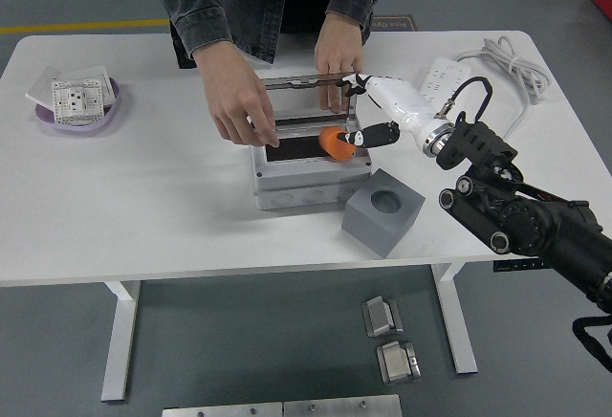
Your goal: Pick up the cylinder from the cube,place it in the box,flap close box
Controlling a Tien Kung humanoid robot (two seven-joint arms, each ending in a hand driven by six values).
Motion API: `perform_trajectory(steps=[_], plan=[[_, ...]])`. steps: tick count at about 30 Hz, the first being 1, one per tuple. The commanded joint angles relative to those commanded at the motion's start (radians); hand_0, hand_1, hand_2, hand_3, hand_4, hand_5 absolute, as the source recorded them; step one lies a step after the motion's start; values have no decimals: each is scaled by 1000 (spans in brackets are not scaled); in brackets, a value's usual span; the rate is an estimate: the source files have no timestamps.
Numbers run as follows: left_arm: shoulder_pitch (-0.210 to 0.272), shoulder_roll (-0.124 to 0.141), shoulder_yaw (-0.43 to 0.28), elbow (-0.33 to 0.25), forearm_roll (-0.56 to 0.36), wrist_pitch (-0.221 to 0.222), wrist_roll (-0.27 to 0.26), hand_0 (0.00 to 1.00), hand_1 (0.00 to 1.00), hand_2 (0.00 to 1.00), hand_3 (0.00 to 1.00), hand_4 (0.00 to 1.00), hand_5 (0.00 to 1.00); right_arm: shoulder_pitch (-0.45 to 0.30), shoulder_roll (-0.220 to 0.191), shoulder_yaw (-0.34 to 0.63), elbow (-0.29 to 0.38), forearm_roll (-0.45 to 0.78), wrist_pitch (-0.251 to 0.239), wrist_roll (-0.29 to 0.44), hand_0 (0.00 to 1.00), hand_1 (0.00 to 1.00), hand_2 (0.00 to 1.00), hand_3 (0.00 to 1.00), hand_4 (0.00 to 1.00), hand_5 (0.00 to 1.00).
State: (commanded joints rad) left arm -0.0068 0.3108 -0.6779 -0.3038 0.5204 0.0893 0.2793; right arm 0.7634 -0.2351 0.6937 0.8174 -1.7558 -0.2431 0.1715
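The orange cylinder (pixel 335 142) lies inside the grey box (pixel 306 187), against its right wall. My right hand (pixel 363 109) hovers over the box's right end, fingers spread; the thumb tip (pixel 371 136) is right beside the cylinder and the other fingertips (pixel 357 80) reach the right end of the upright clear lid (pixel 301 80). A person's hand (pixel 339 49) holds the lid from behind, and their other hand (pixel 241 111) rests on the box's left rim. The grey cube (pixel 382 209), with a round hollow on top, stands just right of the box's front.
A white power strip (pixel 448 77) with its cable (pixel 507 58) and plug (pixel 495 154) lies at the back right. A purple plate (pixel 81 116) with a white switch panel sits at the far left.
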Motion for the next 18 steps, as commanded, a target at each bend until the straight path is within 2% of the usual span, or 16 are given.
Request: perform_trajectory(steps=[4, 18], plan=[[5, -2, 4, 2, -5, 0, 0, 727, 724, 595, 792, 785, 346, -40, -25, 70, 60, -25, 8, -9, 838, 744, 707, 802, 888, 272], [7, -2, 2, 3, -8, 0, 0, 727, 724, 594, 792, 785, 345, -121, -72, 202, 215, -86, 36, -38, 833, 737, 698, 789, 890, 303]])
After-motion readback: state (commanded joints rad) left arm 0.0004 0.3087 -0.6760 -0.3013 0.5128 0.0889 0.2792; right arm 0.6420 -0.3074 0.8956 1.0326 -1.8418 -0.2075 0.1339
